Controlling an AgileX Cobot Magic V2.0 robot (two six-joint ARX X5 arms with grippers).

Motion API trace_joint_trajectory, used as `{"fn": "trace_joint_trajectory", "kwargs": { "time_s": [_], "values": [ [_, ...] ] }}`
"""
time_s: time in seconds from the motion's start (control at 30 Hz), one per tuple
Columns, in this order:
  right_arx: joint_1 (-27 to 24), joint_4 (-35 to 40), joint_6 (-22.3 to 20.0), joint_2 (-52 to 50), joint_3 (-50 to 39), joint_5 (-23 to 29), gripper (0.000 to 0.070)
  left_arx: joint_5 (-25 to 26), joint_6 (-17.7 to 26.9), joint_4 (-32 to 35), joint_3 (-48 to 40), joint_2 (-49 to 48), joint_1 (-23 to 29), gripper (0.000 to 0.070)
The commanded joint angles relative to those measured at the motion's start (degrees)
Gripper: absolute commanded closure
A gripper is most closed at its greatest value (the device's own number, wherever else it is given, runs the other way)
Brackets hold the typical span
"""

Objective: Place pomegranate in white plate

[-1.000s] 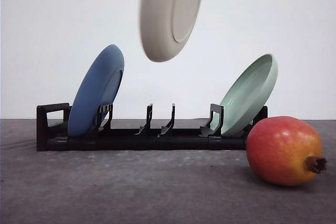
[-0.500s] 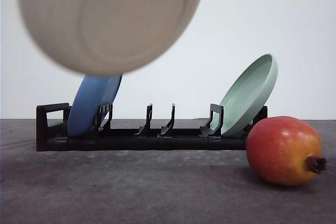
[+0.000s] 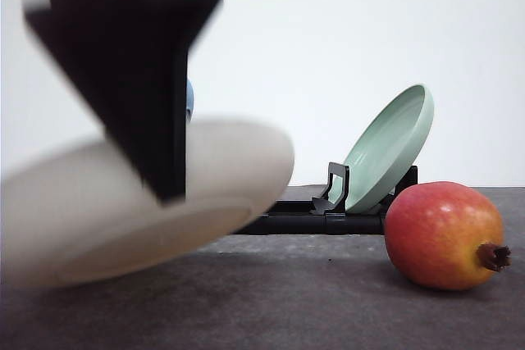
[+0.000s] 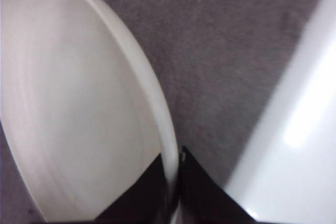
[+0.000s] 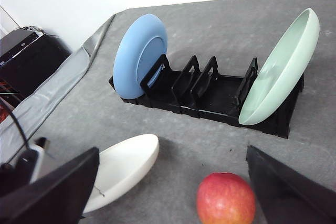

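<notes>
The left hand (image 4: 176, 192) pinches the rim of the white plate (image 3: 148, 202); in the left wrist view its two dark fingers (image 4: 136, 192) press on either side of the plate edge. In the front view the plate hangs tilted, low over the gray surface (image 3: 328, 301), on the left side of the scene and close to the camera. Motion blur softens the plate and the hand there. Whether the plate's lower edge touches the surface cannot be determined.

The pomegranate (image 3: 444, 235) rests on the surface at the right side of the front view, in front of the black dish rack (image 5: 210, 95). Its dark crown points to the right. It lies well apart from the white plate, with bare surface between them.

The pale mint-green plate (image 3: 390, 149) leans in the right end slot of the rack. The blue plate (image 5: 139, 55) stands in the left end slot; the middle slots carry nothing.

The right hand (image 5: 168, 203) is spread wide. In the right wrist view its two dark fingers (image 5: 52, 192) sit far apart above the surface, with the pomegranate and part of the white plate visible between them. It grips nothing.
</notes>
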Motion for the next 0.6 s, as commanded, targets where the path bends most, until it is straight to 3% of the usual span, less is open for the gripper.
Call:
{"fn": "trace_joint_trajectory", "kwargs": {
  "time_s": [0.0, 0.1, 0.57],
  "values": [
    [-0.02, 0.24, 0.57, 0.2, 0.96, -0.13, 0.0132, -2.27, -1.29, 3.84, -1.25, 0.92, -0.98, 0.07],
    [-0.02, 0.22, 0.57, 0.2, 0.96, -0.11, 0.0133, -3.09, -2.25, 7.31, -3.18, 1.28, -1.06, 0.07],
    [-0.02, -1.09, 0.52, 0.2, 0.96, -0.09, 0.0132, -1.8, -3.85, 9.6, -3.2, 4.9, -1.06, 0.07]
  ]
}}
